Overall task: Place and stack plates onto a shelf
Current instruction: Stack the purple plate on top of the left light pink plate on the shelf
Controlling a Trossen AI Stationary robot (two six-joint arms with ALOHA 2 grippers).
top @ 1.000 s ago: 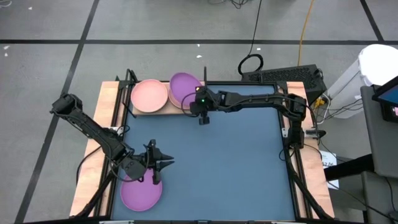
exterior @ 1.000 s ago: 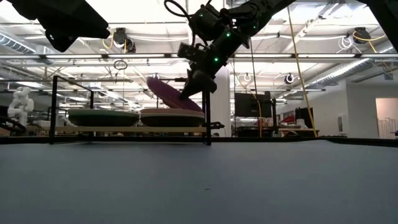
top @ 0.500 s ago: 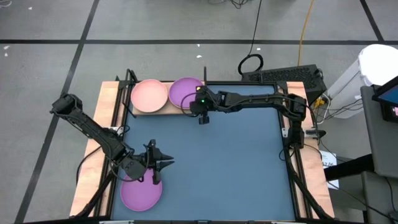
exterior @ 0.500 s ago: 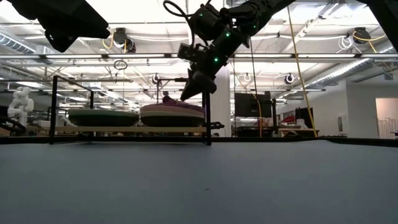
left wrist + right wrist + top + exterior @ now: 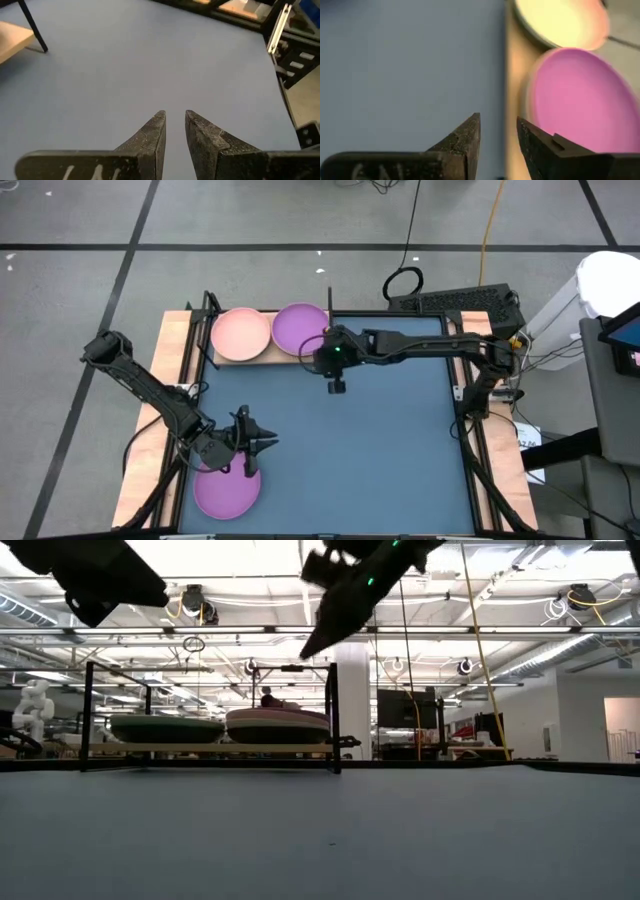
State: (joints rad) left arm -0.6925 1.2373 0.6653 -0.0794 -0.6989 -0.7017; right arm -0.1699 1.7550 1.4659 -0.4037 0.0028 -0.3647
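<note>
— Two stacks sat on the shelf [image 5: 258,360]; one purple plate [image 5: 226,491] lay on the bench under the left hand [image 5: 247,455].

— Light, stiff, slick — take its rim. Right hand [image 5: 336,386] spread, empty; left hand's fingers [image 5: 150,137] slightly parted, empty.

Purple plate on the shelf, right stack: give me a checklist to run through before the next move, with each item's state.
1. Purple plate lies flat on the right stack of the shelf: ok.
2. Right gripper clear of that plate, jaws apart and empty: ok.
3. Pink plate tops the left stack, beside the purple one: ok.
4. Second purple plate waits on the mat near the left gripper: ok.
5. Left gripper empty, jaws narrowly apart: ok.
6. Stacks centred and stable: cannot tell.
</note>
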